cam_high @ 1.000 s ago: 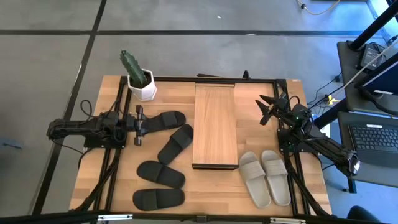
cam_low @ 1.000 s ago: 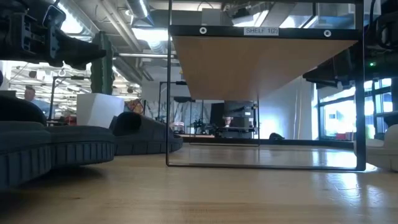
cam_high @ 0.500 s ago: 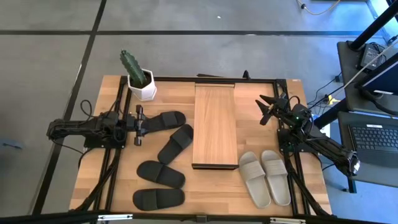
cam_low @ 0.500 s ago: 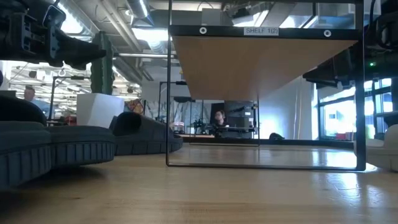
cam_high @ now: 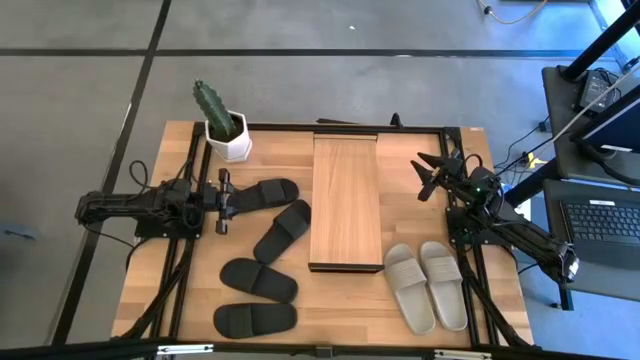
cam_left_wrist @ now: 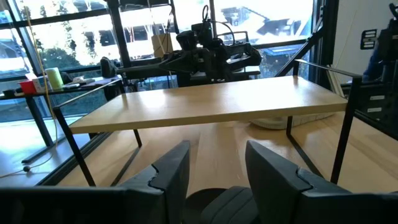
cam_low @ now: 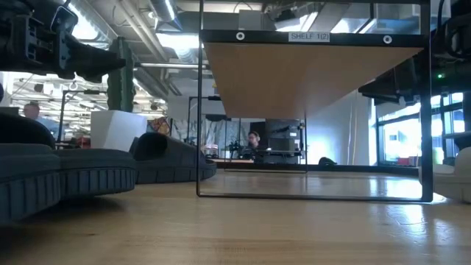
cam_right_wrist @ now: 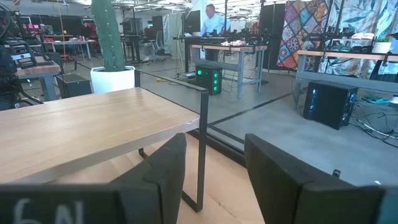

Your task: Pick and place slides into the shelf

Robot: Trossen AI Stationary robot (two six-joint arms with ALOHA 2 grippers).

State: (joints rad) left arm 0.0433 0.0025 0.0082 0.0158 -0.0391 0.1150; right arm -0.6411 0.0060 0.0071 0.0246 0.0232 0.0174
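The shelf [cam_high: 345, 200], a light wood plank on a thin dark frame, stands at the table's middle. It also shows in the low view [cam_low: 313, 73]. Four black slides lie left of it on their soles: one [cam_high: 264, 192] by my left gripper, one [cam_high: 283, 230] beside the shelf, and two [cam_high: 258, 279] [cam_high: 255, 319] nearer the front. Two beige slides [cam_high: 426, 285] lie side by side at the front right. My left gripper [cam_high: 222, 201] is open, raised over the first black slide's end [cam_left_wrist: 217, 202]. My right gripper [cam_high: 428, 172] is open and empty, right of the shelf.
A cactus in a white pot [cam_high: 222, 125] stands at the table's far left corner. A dark frame rail [cam_high: 300, 126] runs along the table's far edge. Bare tabletop shows under the shelf [cam_low: 309, 188]. A person [cam_low: 254, 140] sits far off in the room behind.
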